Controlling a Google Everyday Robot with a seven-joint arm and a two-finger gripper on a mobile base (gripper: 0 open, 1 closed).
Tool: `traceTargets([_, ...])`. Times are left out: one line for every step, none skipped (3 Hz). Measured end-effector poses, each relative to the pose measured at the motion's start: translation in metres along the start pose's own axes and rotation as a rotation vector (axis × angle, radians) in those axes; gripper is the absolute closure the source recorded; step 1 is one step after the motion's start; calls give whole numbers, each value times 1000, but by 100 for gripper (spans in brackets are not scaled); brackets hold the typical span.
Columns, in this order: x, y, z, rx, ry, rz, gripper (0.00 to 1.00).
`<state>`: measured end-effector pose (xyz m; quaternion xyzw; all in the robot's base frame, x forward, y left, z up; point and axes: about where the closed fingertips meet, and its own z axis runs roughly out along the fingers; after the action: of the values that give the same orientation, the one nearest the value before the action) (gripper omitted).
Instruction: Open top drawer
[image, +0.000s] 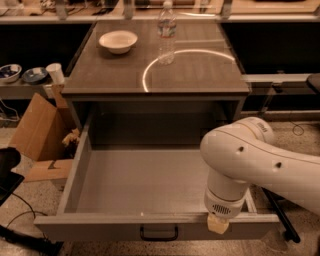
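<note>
Dim, warm light falls from overhead. A bright ring of glare (146, 75) curves over the desk (100, 75) top toward its right edge. Deep shadow lies under the front edge. The pale gripper (218, 224), below the front right corner, catches light.

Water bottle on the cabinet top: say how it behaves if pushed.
The water bottle stands tall and narrow, so a high push would likely tip it. It looks like clear plastic, probably light. The gripper sits away from it, at the front edge of the open top drawer.
</note>
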<state>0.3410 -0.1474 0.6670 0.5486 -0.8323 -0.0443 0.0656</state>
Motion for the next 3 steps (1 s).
traceTargets([0, 0, 0, 0, 0, 0, 82])
traceTargets([0, 0, 0, 0, 0, 0, 57])
traceTargets([0, 0, 0, 0, 0, 0, 36])
